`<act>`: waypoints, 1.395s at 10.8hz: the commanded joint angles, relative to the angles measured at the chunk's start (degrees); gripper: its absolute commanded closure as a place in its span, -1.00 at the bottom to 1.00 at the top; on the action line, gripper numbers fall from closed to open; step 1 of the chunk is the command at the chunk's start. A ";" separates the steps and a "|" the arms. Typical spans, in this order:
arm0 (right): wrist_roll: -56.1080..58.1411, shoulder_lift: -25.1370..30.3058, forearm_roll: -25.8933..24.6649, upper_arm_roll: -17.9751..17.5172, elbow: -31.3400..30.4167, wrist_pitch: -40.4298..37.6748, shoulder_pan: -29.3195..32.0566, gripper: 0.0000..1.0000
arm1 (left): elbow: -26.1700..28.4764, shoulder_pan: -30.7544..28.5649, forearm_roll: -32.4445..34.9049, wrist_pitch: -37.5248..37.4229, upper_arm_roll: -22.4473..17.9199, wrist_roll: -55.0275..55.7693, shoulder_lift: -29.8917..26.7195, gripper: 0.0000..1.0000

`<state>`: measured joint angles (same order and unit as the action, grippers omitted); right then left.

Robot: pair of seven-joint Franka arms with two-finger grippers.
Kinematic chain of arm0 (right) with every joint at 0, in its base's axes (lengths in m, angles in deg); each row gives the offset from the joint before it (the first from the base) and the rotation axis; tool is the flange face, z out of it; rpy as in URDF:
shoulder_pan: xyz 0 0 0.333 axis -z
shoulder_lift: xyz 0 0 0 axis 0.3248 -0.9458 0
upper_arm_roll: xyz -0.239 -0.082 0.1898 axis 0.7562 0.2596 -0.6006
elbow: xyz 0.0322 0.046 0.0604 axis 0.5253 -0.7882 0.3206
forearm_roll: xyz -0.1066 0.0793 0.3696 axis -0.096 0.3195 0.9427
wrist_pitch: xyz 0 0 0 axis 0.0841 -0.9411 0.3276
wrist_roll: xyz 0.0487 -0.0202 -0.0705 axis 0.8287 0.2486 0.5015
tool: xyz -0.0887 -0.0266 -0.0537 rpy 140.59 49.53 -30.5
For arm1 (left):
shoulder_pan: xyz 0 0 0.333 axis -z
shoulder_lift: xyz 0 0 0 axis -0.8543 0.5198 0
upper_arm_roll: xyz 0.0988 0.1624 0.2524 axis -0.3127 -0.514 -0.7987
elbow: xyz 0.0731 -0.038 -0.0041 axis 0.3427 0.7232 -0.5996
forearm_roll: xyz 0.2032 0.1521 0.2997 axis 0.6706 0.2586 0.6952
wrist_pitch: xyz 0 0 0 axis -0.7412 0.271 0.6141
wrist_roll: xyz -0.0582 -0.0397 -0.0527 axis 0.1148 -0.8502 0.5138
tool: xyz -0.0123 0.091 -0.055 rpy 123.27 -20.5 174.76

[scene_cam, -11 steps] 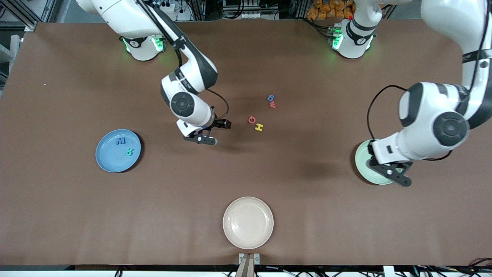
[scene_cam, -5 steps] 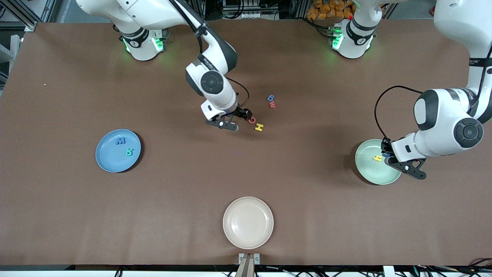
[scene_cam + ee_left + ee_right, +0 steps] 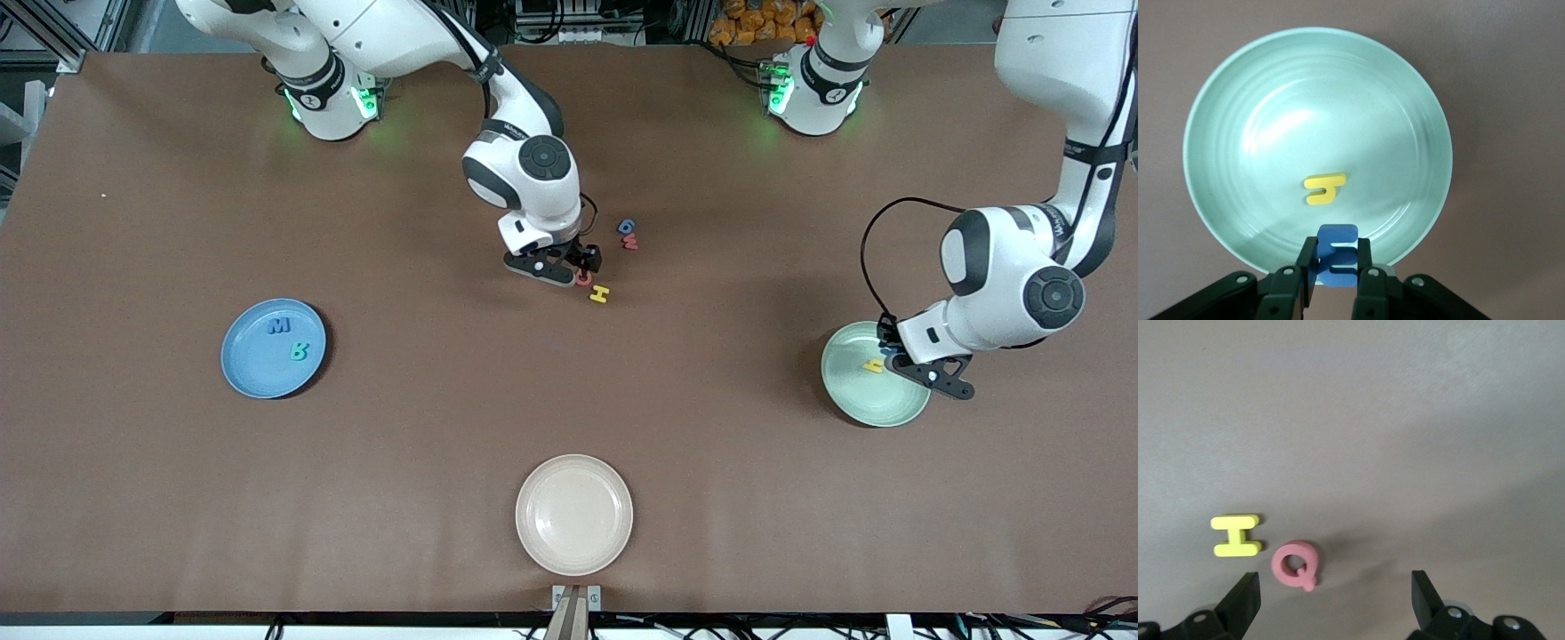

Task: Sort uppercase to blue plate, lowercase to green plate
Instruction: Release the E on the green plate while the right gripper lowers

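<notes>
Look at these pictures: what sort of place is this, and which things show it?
Probably a robotics lab test bench: two robot arms bolted to a brown table, aluminium framing and cabling along its edge, and toy letters such as the yellow H staged for sorting onto plates.

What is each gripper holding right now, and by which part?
Left gripper pinches the blue m across its sides over the green plate. Right gripper holds nothing.

We see a plain brown counter. The blue plate carries a darker blue M and a teal letter. The green plate is pale mint, with a yellow h and a blue m (held over it). H is yellow, Q pinkish red, z pinkish red, g blue. A third plate is cream.
</notes>
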<state>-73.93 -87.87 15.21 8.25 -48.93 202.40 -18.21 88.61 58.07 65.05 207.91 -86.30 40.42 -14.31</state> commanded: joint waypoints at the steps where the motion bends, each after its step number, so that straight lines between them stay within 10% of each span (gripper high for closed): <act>1: -2.32 -3.09 -1.83 -0.70 3.12 0.45 0.33 -1.00 | 0.42 0.87 0.25 0.67 -0.16 -0.44 -1.06 -0.29; 2: -2.32 -3.18 -1.92 -0.70 3.04 1.06 0.33 -1.00 | -0.28 0.97 -0.10 0.58 -0.07 1.22 -1.67 -0.99; 15: -1.53 -5.47 -3.85 -0.78 2.51 4.50 -0.81 -0.72 | -25.33 10.54 0.35 -26.83 4.14 21.60 -4.57 -1.00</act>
<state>-74.26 -92.60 13.09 7.78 -47.35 207.15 -18.67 65.46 67.44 67.28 183.88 -81.90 58.66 -18.70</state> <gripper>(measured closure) 0.137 0.000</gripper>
